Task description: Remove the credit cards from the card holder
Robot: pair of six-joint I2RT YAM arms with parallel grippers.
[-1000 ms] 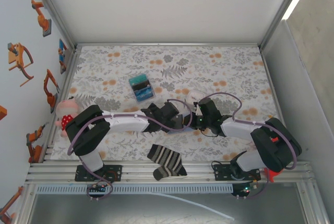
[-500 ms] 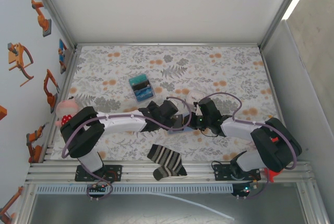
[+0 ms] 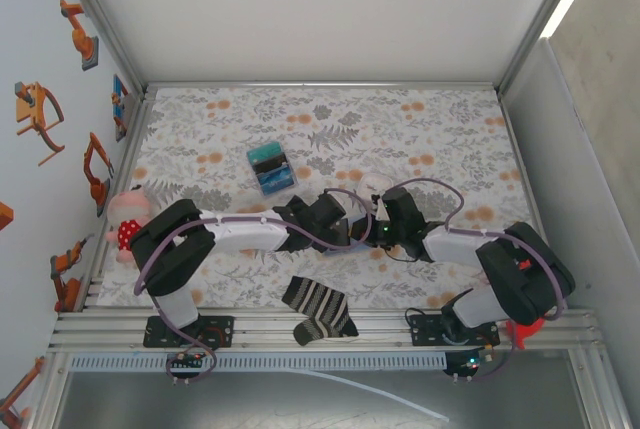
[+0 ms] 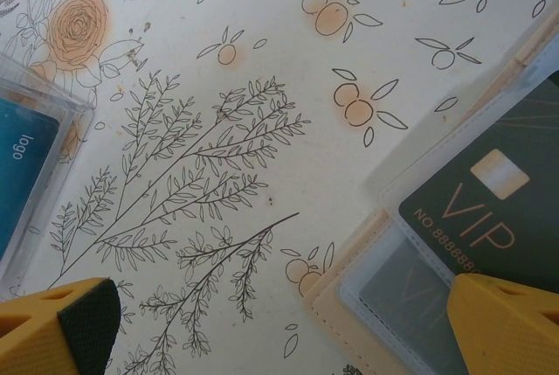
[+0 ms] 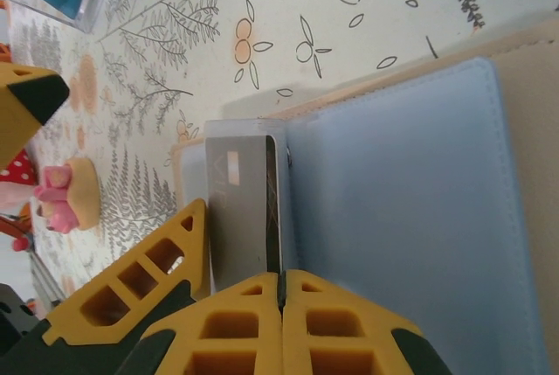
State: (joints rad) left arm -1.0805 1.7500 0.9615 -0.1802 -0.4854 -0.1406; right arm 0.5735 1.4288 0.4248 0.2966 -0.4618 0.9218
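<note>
I am looking at the card holder [image 5: 393, 218] lying open on the flowered tablecloth [image 4: 262, 60], its blue-grey inner panel facing up and its tan edge showing around it. My right gripper [image 5: 281, 283] is sitting clenched right over the card holder. Its fingertips are meeting on the edge of a grey credit card [image 5: 234, 209] that is sticking out of the holder's left-hand pocket, so it looks to be pinching that card. My left gripper [image 4: 279, 305] is hanging released just left of the card holder, jaws wide apart and holding nothing, with bare cloth between them. In the left wrist view a dark VIP card [image 4: 489, 209] is sitting in a clear sleeve of the card holder. A clear box [image 3: 271, 169] with teal contents is lying beyond the card holder and to its left. A striped sock [image 3: 318, 309] is lying on the near side of the card holder. A plush toy [image 3: 125, 219] is lying far to its left.
</note>
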